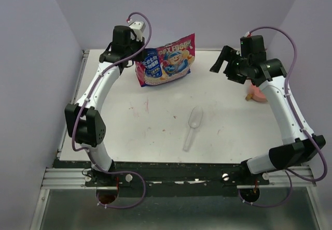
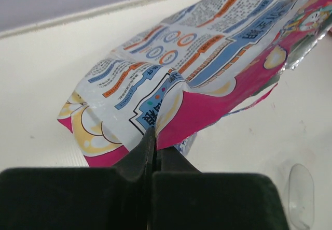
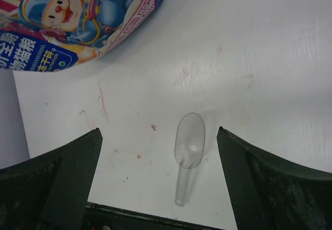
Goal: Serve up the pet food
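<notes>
The bag looks unopened, so opening it seems to be the step in hand. The left pincer [image 2: 154, 141], clenched on a fold of the printed pet-food bag [image 1: 166, 60] at upper middle, should hold firm while the right pincer [image 3: 158, 134], spread wide, takes the top seam. No kibble shows; presumably it is inside. The clear scoop [image 1: 192, 127] lies at centre. The left arm reaches up the left side, elbow bent; the right arm hovers upper right, partly hiding a pink bowl [image 1: 257, 94]

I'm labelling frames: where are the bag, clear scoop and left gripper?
bag [image 1: 166, 61]: top external view, middle of printed front.
clear scoop [image 3: 189, 144]: right wrist view, its bowl.
left gripper [image 2: 154, 137]: left wrist view, between fingertips pinching the bag.
</notes>
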Available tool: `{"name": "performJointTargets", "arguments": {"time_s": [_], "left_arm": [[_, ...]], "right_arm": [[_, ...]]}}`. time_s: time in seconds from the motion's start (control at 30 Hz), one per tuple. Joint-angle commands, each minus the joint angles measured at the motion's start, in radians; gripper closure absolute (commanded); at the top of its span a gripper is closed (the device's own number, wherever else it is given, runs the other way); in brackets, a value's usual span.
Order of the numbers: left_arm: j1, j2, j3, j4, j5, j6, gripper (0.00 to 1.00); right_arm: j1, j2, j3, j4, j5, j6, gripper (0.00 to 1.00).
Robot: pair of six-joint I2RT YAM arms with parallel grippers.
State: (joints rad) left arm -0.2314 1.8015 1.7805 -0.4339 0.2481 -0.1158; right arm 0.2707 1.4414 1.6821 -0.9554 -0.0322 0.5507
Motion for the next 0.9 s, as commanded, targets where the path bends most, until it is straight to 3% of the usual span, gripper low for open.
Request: {"name": "performJointTargets", "arguments": {"time_s": [0.0, 0.13, 0.3, 0.5, 0.57, 0.63, 0.73, 0.87], "left_arm": [[-0.023, -0.186, -0.169, -0.157, -0.099, -0.203, 1.0], [-0.068, -0.325, -0.331, -0.181, -0.148, -0.306, 1.0], [-0.094, -0.494, -0.513, -0.2, -0.162, -0.45, 1.0], [-0.128, -0.64, -0.61, -0.224, -0.152, -0.544, 1.0], [-0.138, -0.654, -0.612, -0.239, -0.139, -0.564, 1.0], [-0.146, -0.646, -0.598, -0.252, -0.122, -0.57, 1.0], [-0.164, -0.634, -0.573, -0.259, -0.121, -0.561, 1.0], [-0.166, -0.602, -0.523, -0.285, -0.132, -0.545, 1.0]], "right_arm": [[0.047, 0.069, -0.015, -0.026, -0.02, 0.15, 0.0], [0.122, 0.132, 0.007, 0.006, -0.087, 0.176, 0.0], [0.244, 0.235, 0.125, -0.028, -0.06, 0.19, 0.0], [0.295, 0.382, 0.353, -0.207, -0.087, 0.342, 0.0], [0.292, 0.373, 0.373, -0.192, -0.167, 0.293, 0.0], [0.291, 0.317, 0.281, -0.079, -0.332, 0.187, 0.0], [0.28, 0.183, 0.069, 0.148, -0.431, 0.213, 0.0], [0.249, 0.128, -0.008, 0.129, -0.433, 0.186, 0.0]]}}
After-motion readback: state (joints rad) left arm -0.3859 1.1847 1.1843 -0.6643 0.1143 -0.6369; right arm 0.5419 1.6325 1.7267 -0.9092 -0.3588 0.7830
